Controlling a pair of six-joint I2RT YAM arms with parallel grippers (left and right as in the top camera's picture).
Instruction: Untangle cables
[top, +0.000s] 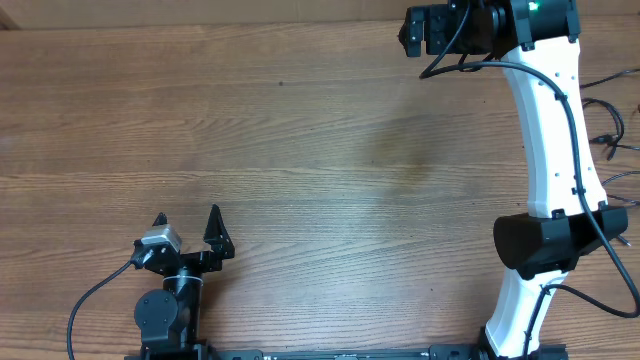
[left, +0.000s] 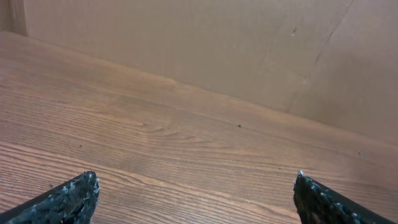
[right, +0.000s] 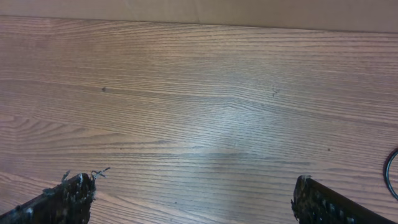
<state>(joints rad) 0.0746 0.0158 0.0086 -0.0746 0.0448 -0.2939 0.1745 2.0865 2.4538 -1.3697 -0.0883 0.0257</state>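
Thin black cables (top: 608, 128) lie in loose loops at the far right edge of the table in the overhead view, partly cut off by the frame and partly behind the right arm. My right gripper (top: 406, 32) is at the far edge of the table, well left of them; in its wrist view it (right: 193, 182) is open and empty over bare wood. A black cord arc (right: 392, 174) shows at that view's right edge; I cannot tell whose it is. My left gripper (top: 186, 214) is open and empty near the front left, also seen from its wrist (left: 196, 178).
The white right arm (top: 545, 140) runs from its base at the front right up to the far edge. The wooden table (top: 300, 150) fills the view. A brown wall (left: 249, 43) stands behind the table in the left wrist view.
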